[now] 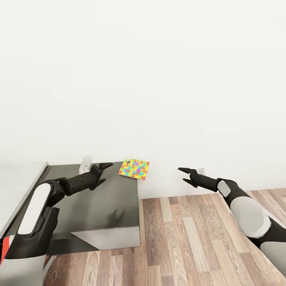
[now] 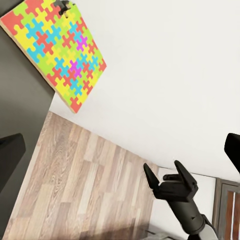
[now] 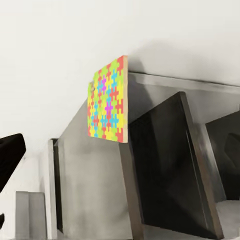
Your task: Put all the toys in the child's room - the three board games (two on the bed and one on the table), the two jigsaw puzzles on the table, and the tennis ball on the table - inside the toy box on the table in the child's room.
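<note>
A jigsaw puzzle (image 1: pixel 135 169) of yellow, green, blue and pink pieces lies at the far right corner of a dark grey cabinet top (image 1: pixel 95 206), overhanging its edge; a second slab's edge seems to peek out beneath it. My left gripper (image 1: pixel 104 173) hovers open just left of the puzzle, holding nothing. My right gripper (image 1: pixel 184 175) is open and empty over the floor, to the puzzle's right. The left wrist view shows the puzzle (image 2: pixel 55 52) and the open right gripper (image 2: pixel 170 179). The right wrist view shows the puzzle (image 3: pixel 107 100). Board games, tennis ball and toy box are out of view.
A white wall rises close behind the cabinet. A light grey surface (image 1: pixel 16 186) adjoins the cabinet at far left. Wood plank floor (image 1: pixel 190 238) spreads to the right. Small white parts sit on my grippers' wrists.
</note>
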### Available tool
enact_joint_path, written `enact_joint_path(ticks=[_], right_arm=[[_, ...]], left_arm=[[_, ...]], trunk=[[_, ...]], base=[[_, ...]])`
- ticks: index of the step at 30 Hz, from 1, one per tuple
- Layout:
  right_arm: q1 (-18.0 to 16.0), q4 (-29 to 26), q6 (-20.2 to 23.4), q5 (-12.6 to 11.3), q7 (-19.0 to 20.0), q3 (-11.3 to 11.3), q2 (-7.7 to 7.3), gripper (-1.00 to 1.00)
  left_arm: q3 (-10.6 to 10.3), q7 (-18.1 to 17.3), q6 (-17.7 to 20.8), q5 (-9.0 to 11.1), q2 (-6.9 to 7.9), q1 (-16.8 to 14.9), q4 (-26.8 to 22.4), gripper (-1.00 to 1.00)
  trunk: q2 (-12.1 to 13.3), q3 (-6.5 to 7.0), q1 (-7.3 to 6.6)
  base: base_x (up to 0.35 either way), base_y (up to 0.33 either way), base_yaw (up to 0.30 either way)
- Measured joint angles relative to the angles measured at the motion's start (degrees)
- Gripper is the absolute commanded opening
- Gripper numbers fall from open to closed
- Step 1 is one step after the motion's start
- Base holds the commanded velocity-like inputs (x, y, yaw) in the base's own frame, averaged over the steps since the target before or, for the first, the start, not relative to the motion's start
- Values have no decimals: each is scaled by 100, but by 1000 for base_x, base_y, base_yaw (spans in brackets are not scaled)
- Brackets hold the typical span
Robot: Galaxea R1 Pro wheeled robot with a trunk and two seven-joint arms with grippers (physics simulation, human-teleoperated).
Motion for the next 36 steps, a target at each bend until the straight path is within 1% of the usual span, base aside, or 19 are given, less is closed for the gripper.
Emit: enact_joint_path(ticks=[2, 3, 6, 11, 18, 25, 29, 33, 34, 36], right_arm=[[3, -16, -12, -6, 267, -21, -12, 100], [3, -16, -13, -4, 271, -20, -13, 100], [8, -78, -39, 22, 526, -40, -2, 100], [11, -165, -58, 49, 700, -43, 8, 100], [11, -189, -67, 60, 745, -48, 12, 100], [52, -180, -54, 69, 824, -37, 63, 100], [113, -199, -62, 70, 886, 3, 92, 100], [153, -221, -67, 71, 926, 140, 105, 100], [153, -221, -67, 71, 926, 141, 105, 100], [162, -227, -68, 71, 936, 252, 108, 100]], left_arm=[[-1, 0, 1, 0, -5, 1, 0, 100], [-2, 0, 1, 0, -5, 1, 0, 100], [-6, -1, 4, 1, -12, 1, 0, 100], [-10, -3, 3, -3, -13, 1, 0, 100], [-12, -3, 4, -6, -15, 1, 0, 100], [-16, 3, 4, -7, -18, 0, 0, 100], [-73, 14, 6, -13, -19, -16, 0, 100], [-202, 23, 26, -16, -24, -58, 1, 100], [-203, 23, 26, -18, -24, -59, 1, 100], [-243, 4, 34, -11, -29, -77, -3, 100]], trunk=[[-80, -36, 44], [-120, -54, 66], [-241, -108, 132], [-442, -198, 242], [-723, -324, 396], [-1004, -450, 550], [-1165, -522, 638], [-1325, -594, 726], [-1365, -612, 747], [-1446, -648, 791]], base=[[0, 0, 0], [0, 0, 0], [0, 0, 0], [0, 0, 0], [0, 0, 0], [0, 0, 0], [0, 0, 0], [0, 0, 0], [0, 0, 0], [0, 0, 0]])
